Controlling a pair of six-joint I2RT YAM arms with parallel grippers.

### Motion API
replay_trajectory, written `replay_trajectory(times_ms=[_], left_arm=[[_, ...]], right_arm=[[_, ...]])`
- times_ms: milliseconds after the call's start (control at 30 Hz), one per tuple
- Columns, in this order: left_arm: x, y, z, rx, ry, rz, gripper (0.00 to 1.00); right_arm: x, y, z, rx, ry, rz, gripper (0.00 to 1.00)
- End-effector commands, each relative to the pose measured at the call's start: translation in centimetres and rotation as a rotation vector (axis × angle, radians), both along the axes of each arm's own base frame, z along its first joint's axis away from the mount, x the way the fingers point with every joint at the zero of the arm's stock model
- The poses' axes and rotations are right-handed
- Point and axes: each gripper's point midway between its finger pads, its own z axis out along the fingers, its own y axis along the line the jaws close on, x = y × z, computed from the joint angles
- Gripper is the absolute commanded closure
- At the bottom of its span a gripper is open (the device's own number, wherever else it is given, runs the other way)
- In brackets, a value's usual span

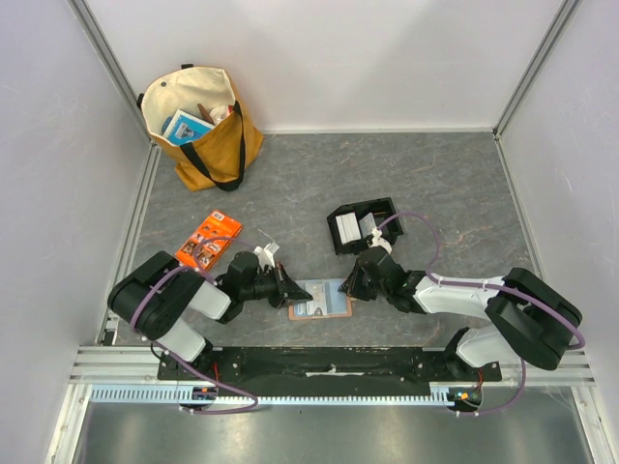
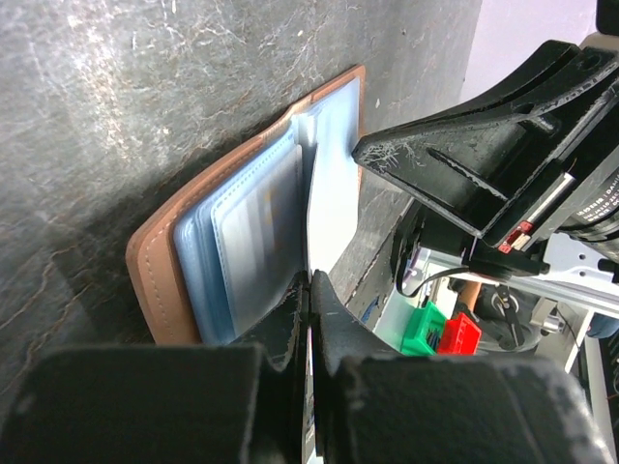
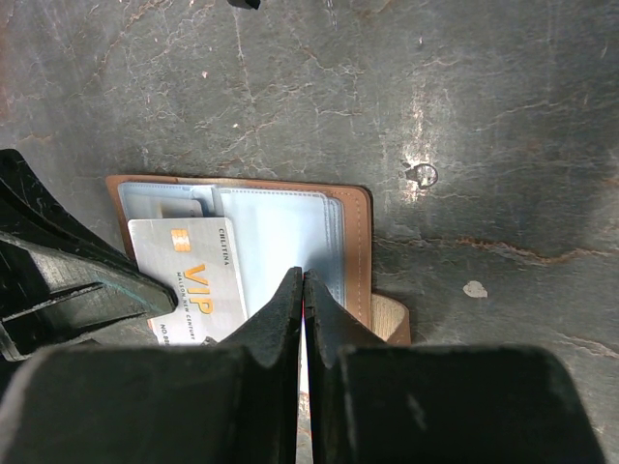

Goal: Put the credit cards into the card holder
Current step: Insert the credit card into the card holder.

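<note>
- The card holder (image 3: 360,242) is lying open on the desk (image 3: 484,116), under and between both sets of fingers.
- The left fingers (image 2: 295,311) are clenching one credit card by its edge, holding it over the sleeves.
- The right fingers (image 3: 294,295) are closed at the holder's clear sleeve, with no credit card in them.
- The VIP card (image 3: 193,280) is sitting in the left fingers, over the holder.
- The cards are looking stiff, slick and light, so gripping a short edge should suit them; the sleeves are looking floppy.
- Counting: one holder, one pinched card. Spare cards (image 1: 346,229) are waiting in the black tray (image 1: 387,206) beyond the right fingers, number unclear.
</note>
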Motion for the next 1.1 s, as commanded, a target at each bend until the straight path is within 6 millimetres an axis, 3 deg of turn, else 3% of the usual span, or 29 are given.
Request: replay_trajectory(times_ms=[0, 433, 867, 1067], left_arm=[[1.0, -0.5, 0.2, 0.016, -0.087, 0.005, 0.98], [2.8, 0.0, -0.9, 0.181, -0.154, -0.022, 0.98], [0.3, -0.5, -1.9, 0.146, -0.108, -0.025, 0.98], [0.5, 0.0, -2.2, 0.168, -0.113, 0.033, 0.98]], right_arm=[[-0.9, -2.5, -2.6, -0.137, 0.051, -0.023, 0.92], [-0.9, -2.4, -2.7, -0.136, 0.056, -0.016, 0.9], [-1.0, -2.4, -2.7, -0.131, 0.059, -0.019, 0.88], [-0.9, -2.4, -2.3, -0.12, 0.047, -0.02, 0.87]])
